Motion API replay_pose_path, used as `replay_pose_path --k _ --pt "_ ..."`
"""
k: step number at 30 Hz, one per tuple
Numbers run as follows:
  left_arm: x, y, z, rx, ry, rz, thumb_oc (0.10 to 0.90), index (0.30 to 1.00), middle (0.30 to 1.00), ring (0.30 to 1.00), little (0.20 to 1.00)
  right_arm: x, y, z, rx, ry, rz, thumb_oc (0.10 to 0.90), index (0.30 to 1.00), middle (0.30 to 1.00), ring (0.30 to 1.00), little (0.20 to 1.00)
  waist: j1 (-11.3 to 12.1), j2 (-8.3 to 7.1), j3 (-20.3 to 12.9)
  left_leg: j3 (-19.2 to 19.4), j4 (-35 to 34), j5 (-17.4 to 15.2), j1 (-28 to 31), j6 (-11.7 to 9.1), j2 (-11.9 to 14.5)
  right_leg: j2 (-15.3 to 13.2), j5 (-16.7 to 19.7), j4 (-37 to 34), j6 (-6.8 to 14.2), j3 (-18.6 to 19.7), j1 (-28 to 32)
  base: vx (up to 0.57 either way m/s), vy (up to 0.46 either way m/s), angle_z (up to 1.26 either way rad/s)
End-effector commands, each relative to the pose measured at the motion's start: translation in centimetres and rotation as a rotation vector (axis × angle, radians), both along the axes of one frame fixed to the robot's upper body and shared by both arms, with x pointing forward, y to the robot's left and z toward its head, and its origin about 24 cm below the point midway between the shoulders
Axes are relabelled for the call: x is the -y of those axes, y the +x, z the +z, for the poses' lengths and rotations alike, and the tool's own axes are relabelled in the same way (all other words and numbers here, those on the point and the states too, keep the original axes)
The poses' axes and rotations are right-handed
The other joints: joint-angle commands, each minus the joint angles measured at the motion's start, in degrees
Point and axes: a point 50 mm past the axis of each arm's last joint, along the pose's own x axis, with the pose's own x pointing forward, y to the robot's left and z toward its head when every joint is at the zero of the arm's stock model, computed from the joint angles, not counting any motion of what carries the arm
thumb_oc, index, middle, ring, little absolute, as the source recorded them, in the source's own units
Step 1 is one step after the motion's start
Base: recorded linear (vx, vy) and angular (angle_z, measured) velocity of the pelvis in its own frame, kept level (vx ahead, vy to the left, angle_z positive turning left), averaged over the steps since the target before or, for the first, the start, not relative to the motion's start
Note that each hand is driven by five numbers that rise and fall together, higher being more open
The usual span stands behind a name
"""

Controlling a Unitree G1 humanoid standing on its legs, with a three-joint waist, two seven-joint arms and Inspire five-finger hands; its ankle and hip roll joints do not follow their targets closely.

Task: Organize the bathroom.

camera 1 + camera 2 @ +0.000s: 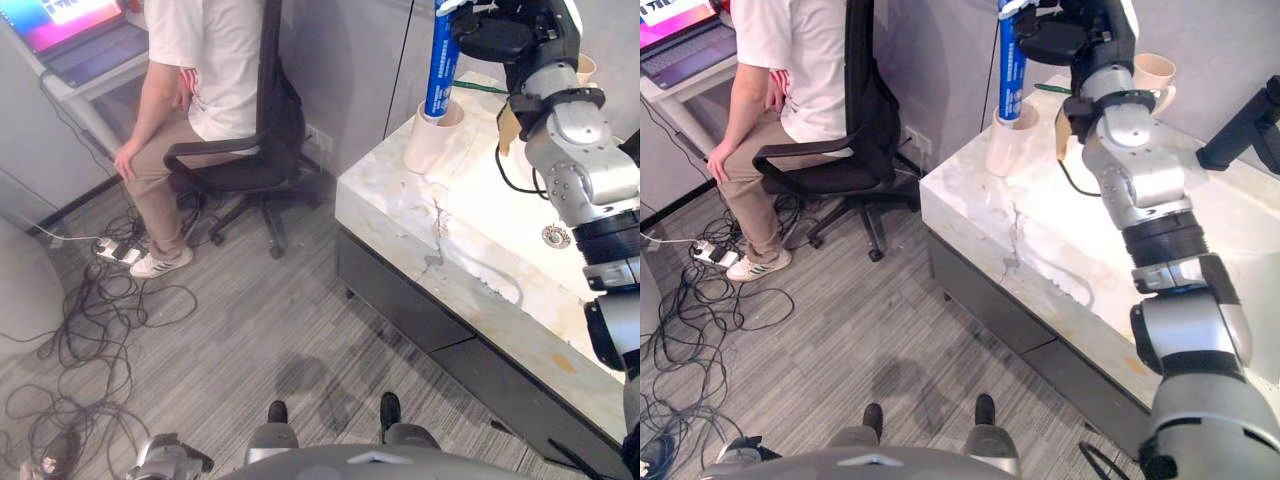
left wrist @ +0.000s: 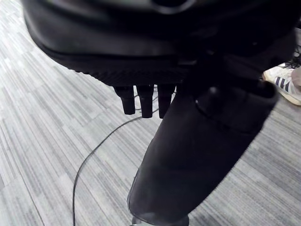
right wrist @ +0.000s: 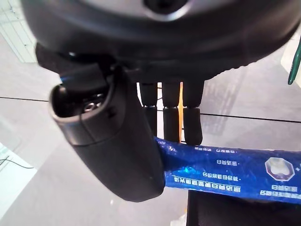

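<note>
Fingers of my right hand (image 1: 490, 35) are clamped on the blue toothpaste tube (image 1: 441, 62), its lower end standing inside the pale cup (image 1: 433, 138) on the marble counter (image 1: 470, 250). Right eye: a second cup (image 1: 1155, 72) sits further back from that cup. Left wrist: my left hand (image 2: 155, 61) hangs over the grey floor (image 2: 51, 141), fingers loose, holding nothing. Right wrist: thumb (image 3: 113, 141) pinning the tube.

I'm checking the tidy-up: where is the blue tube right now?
The blue tube stands upright with its lower end in the cream cup at the counter's far left corner, its top pinched by the right hand.
</note>
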Motion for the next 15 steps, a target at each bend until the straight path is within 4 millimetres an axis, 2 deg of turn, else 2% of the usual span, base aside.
replay_pose_path --k 1,10,11,13,14,15 --pt "-4.22 -0.18 1.66 -0.045 0.159 -0.03 0.8 0.9 0.9 0.9 0.9 -0.97 -1.84 7.59 0.317 0.137 0.065 0.4 0.3 0.3 0.3 0.3 0.8 -3.91 -3.4 0.1 5.4 -1.9 -1.5 1.5 2.5 -3.7 -3.6 6.1 1.9 7.6 -4.1 0.0 0.0 0.0" --pt "-3.99 -0.1 1.59 -0.04 0.16 -0.035 0.8 0.9 0.9 0.9 0.9 -0.6 -1.12 6.66 0.276 0.156 0.053 0.4 0.3 0.3 0.3 0.3 1.1 -3.72 -2.9 -0.1 5.1 -1.8 -1.5 1.6 2.3 -3.8 -3.4 5.9 1.9 7.5 -4.1 0.0 0.001 0.0" --pt "-4.01 -0.08 1.61 -0.036 0.161 -0.035 0.8 0.9 0.9 0.9 0.9 -0.42 -1.07 6.61 0.274 0.156 0.053 0.417 0.326 0.326 0.326 0.326 1.1 -3.71 -2.7 -0.1 5.1 -1.7 -1.6 1.6 2.3 -3.8 -3.3 5.8 1.9 7.4 -4.2 0.0 0.0 0.0" --pt "-4.05 0.1 1.66 -0.032 0.161 -0.033 0.8 0.9 0.9 0.9 0.9 -0.34 -1.03 6.63 0.275 0.161 0.054 0.5 0.451 0.451 0.451 0.451 1.1 -3.64 -2.5 -0.2 5.1 -1.7 -1.7 1.5 2.3 -3.8 -3.3 5.9 1.9 7.5 -4.3 -0.04 0.004 0.0" --pt "-4.08 0.29 1.72 -0.028 0.159 -0.037 0.8 0.9 0.9 0.9 0.9 -0.38 -1.04 6.67 0.275 0.157 0.052 0.51 0.465 0.465 0.465 0.465 1.0 -3.6 -2.4 -0.2 5.1 -1.7 -1.8 1.5 2.3 -3.8 -3.3 5.9 1.9 7.5 -4.4 -0.05 0.003 0.0" --pt "-4.08 0.4 1.74 -0.026 0.159 -0.038 0.8 0.9 0.9 0.9 0.9 -0.43 -1.0 6.67 0.274 0.154 0.05 0.497 0.446 0.446 0.446 0.446 1.0 -3.61 -2.3 -0.2 5.1 -1.6 -1.9 1.5 2.3 -3.8 -3.3 6.0 1.9 7.5 -4.5 -0.04 0.001 0.0"
